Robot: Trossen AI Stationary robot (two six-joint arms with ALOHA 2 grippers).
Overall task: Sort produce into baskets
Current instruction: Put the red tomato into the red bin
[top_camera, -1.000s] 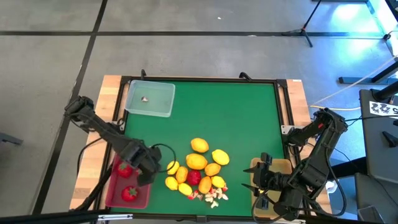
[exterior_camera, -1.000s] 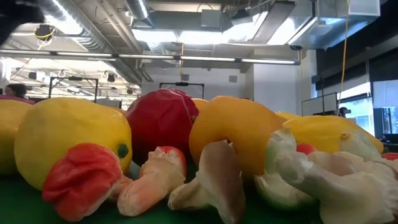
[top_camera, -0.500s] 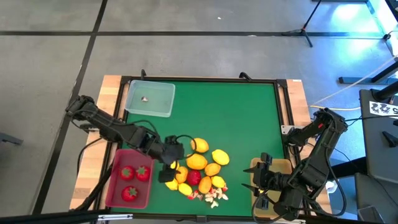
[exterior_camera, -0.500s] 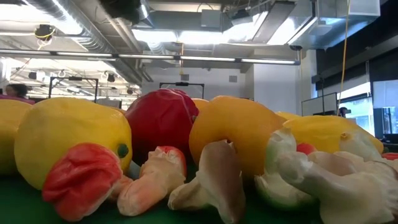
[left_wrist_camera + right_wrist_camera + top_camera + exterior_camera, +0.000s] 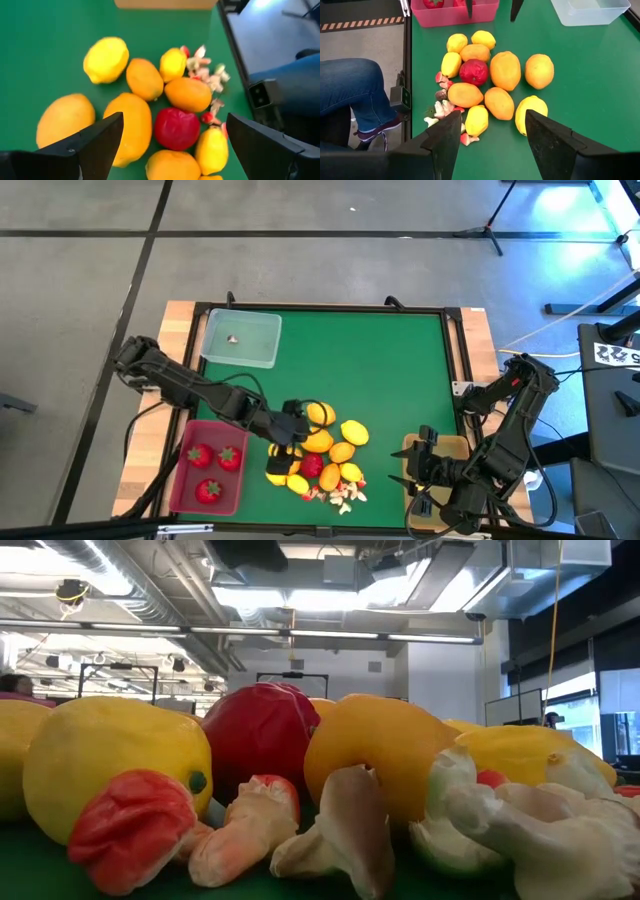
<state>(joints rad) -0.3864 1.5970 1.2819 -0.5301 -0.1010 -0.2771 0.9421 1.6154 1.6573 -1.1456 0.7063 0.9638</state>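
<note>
Grey concrete floor all around, crossed by dark seam lines. A tripod stand's legs sit at the far side. Overhead, an open ceiling of ducts and bright strip lights, with tall windows along one wall.

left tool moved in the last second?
Yes. In the high view the left tool has swung from over the pink basket toward the picture's right. Open and empty, it now hangs over the produce pile on the green mat.
</note>
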